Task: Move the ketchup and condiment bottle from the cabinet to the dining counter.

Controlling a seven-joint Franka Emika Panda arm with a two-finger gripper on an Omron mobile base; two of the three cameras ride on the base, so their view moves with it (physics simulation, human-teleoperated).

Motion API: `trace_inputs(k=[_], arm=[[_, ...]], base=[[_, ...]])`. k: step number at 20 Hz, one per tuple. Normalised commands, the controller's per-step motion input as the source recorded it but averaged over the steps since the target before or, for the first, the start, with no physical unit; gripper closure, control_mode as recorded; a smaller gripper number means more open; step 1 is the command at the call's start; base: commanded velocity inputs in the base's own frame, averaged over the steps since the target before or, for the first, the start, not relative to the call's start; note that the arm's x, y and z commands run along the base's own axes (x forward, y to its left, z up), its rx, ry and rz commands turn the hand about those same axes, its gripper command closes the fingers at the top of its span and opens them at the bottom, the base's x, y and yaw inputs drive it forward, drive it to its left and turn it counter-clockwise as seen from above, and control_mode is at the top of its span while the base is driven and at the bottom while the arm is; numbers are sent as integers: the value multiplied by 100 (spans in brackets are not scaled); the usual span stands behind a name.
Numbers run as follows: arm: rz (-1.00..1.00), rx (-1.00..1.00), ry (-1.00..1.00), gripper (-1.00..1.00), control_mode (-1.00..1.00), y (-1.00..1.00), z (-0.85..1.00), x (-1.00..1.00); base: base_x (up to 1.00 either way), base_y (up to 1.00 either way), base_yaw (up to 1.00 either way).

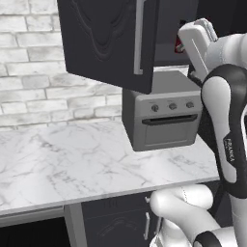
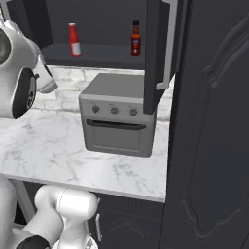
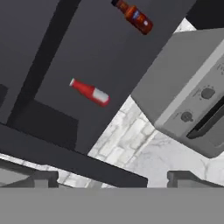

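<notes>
Both bottles (image 3: 90,92) stand beyond the open gripper (image 3: 113,178).

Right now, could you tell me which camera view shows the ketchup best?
The right base view: the ketchup stands upright and unobstructed on the cabinet shelf. The hand view shows it whole but tilted; the left base view gives no clear sight of it.
</notes>
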Motion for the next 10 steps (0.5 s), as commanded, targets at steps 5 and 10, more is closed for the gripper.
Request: trace_inputs(k=[5, 10], arm=[[4, 43, 26, -100, -100, -8, -1, 35], [16, 37, 12, -100, -100, 9, 0, 55]], base=[[0, 0, 0], [0, 0, 0]])
